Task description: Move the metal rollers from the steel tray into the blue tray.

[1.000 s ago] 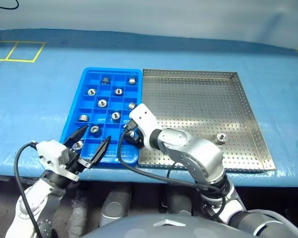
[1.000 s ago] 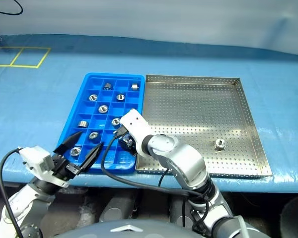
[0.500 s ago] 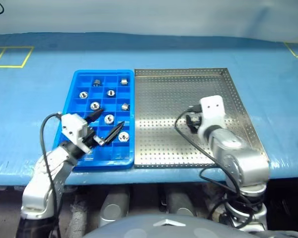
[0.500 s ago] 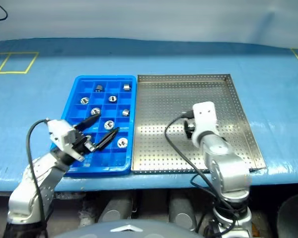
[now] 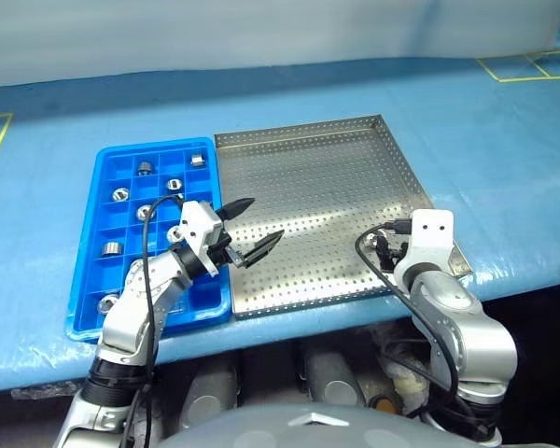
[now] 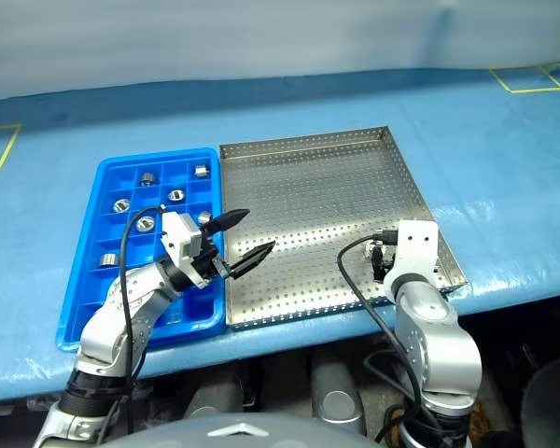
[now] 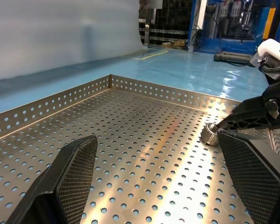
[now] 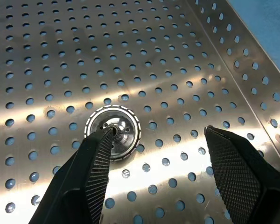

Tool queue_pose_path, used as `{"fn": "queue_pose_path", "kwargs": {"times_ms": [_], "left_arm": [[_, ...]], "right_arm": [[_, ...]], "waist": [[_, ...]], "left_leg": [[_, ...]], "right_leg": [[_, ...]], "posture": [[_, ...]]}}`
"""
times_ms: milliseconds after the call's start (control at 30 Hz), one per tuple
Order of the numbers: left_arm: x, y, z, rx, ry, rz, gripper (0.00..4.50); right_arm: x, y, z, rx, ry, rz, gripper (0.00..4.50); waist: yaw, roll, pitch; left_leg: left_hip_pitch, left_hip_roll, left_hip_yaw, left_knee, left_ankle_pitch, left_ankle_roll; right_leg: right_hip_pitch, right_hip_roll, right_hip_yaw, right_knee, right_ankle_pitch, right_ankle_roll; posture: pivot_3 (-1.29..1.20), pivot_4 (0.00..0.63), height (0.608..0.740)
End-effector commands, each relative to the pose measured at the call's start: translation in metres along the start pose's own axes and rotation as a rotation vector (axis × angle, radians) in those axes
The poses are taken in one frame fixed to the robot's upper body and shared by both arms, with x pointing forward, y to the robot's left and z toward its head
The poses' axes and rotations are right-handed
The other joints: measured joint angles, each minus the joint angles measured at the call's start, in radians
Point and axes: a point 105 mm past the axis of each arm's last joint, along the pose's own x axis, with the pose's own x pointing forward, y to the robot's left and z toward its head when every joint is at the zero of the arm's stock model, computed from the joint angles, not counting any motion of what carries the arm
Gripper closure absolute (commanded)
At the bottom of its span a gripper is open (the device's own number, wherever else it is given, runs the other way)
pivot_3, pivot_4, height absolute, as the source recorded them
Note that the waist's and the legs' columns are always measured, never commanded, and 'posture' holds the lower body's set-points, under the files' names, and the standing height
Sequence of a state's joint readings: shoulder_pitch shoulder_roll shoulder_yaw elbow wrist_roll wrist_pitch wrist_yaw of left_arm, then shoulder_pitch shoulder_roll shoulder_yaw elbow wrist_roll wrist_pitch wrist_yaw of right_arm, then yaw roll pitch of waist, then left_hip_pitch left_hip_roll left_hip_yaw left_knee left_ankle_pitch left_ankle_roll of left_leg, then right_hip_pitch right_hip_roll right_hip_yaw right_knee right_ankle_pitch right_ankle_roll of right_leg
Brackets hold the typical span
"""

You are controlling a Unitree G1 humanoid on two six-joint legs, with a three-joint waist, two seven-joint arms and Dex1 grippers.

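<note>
The last roller [image 8: 114, 132] is lying flat on the steel tray [image 5: 308, 177], in the lower right part of the tray in the head views, close to the rim on that side. The other rollers [image 5: 146, 168] are already sitting in compartments of the blue tray [image 5: 86, 289], which is lying just to the left of the steel one.

The right gripper [image 8: 154, 175] is hanging over the last roller with its fingers spread. In the right wrist view one finger [image 8: 91, 163] is overlapping the roller's edge while the other is standing well off to the side, so the roller is lying off-centre in the gap. The left gripper [image 5: 245, 229] is also spread wide and holding nothing, pointing across the steel tray's left part.

To do this grasp well, the right gripper probably needs shifting sideways until the roller is lying midway between the two fingers, then lowering until the tips are almost meeting the perforated floor. Closing as it stands risks one finger landing on top of the ring or nudging it away across the smooth metal.
</note>
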State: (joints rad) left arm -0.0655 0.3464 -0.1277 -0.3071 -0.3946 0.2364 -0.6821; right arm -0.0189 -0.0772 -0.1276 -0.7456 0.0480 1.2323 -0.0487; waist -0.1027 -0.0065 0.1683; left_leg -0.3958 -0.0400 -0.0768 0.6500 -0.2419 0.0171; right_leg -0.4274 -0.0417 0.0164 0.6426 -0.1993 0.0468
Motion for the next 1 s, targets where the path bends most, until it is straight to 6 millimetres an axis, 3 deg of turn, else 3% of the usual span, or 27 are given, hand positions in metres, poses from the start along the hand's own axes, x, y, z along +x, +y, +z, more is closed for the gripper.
{"fn": "queue_pose_path", "kwargs": {"times_ms": [33, 167, 667, 833, 933, 1000], "left_arm": [[-0.003, 0.004, 0.005, 0.008, -0.021, 0.005, 0.0], [-0.006, 0.005, 0.004, 0.002, -0.017, 0.021, 0.0], [-0.012, 0.004, 0.003, -0.019, -0.022, 0.055, 0.0], [-0.015, 0.005, 0.004, -0.022, -0.027, 0.068, 0.0], [-0.017, 0.004, 0.003, -0.024, -0.023, 0.069, 0.0], [-0.019, 0.003, 0.002, -0.026, -0.021, 0.07, 0.0]], "right_arm": [[-0.007, 0.002, 0.027, 0.002, -0.134, 0.012, 1.19], [-0.005, 0.003, 0.032, 0.028, -0.165, 0.022, 1.19], [0.023, 0.029, 0.007, 0.029, -0.058, 0.139, 1.19], [0.026, 0.029, -0.001, 0.025, -0.029, 0.126, 1.19], [0.024, 0.025, -0.006, 0.016, -0.008, 0.11, 1.78], [0.022, 0.023, -0.006, 0.005, -0.001, 0.114, 2.43]], "waist": [[-0.002, 0.0, 0.0], [-0.004, 0.0, 0.0], [0.018, 0.0, 0.0], [0.024, 0.0, 0.0], [0.031, 0.0, 0.0], [0.033, 0.0, 0.0]], "left_leg": [[0.0, 0.0, 0.0, 0.0, 0.0, 0.0], [0.0, 0.0, 0.0, 0.0, 0.0, 0.0], [0.0, 0.0, 0.0, 0.0, 0.0, 0.0], [0.0, 0.0, 0.0, 0.0, 0.0, 0.0], [0.0, -0.001, 0.0, 0.0, 0.0, 0.0], [0.0, -0.001, 0.0, 0.0, 0.0, 0.001]], "right_leg": [[0.0, 0.0, 0.0, 0.0, 0.0, 0.0], [0.0, 0.0, 0.0, 0.0, 0.001, 0.001], [0.0, 0.0, 0.001, 0.0, 0.001, 0.001], [0.0, 0.0, 0.001, 0.0, 0.001, 0.001], [0.0, -0.001, 0.001, 0.0, 0.001, 0.001], [0.0, -0.001, 0.001, 0.0, 0.001, 0.001]], "posture": [[-0.17, 0.15, 0.74], [-0.17, 0.15, 0.74], [-0.11, 0.15, 0.74], [-0.08, 0.15, 0.74], [-0.07, 0.15, 0.74], [-0.07, 0.15, 0.74]]}}
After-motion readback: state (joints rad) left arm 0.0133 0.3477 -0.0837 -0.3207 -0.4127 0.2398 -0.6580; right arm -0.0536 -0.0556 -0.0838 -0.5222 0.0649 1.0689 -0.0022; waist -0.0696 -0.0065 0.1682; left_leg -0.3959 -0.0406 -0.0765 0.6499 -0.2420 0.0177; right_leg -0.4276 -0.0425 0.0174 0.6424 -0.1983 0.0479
